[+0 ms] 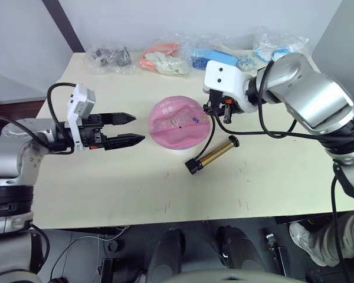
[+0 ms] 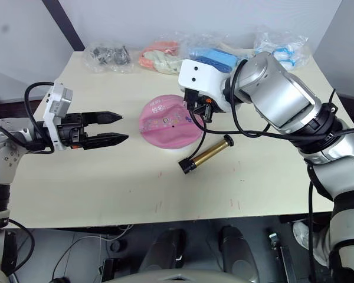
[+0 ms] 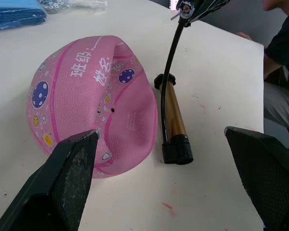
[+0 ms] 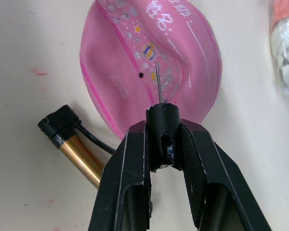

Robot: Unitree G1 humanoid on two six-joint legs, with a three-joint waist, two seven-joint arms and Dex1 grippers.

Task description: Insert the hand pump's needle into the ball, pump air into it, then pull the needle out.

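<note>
My right gripper (image 4: 166, 144) had its jaws clenched on the small black fitting of the needle (image 4: 158, 82), the thin metal pin jutting out past my fingertips and poised just above the ball (image 4: 149, 62), near its small dark valve hole but apart from it. The ball was soft pink rubber, deflated and creased, with darker seams and cartoon stickers, lying on the pale worktop (image 1: 106, 183). The hand pump (image 1: 214, 154), a slim gold-brown metal barrel with black caps, lay just beside it, its thin black hose curving up into my grip. My left gripper (image 1: 133, 128) hung released, jaws spread, short of the ball.
</note>
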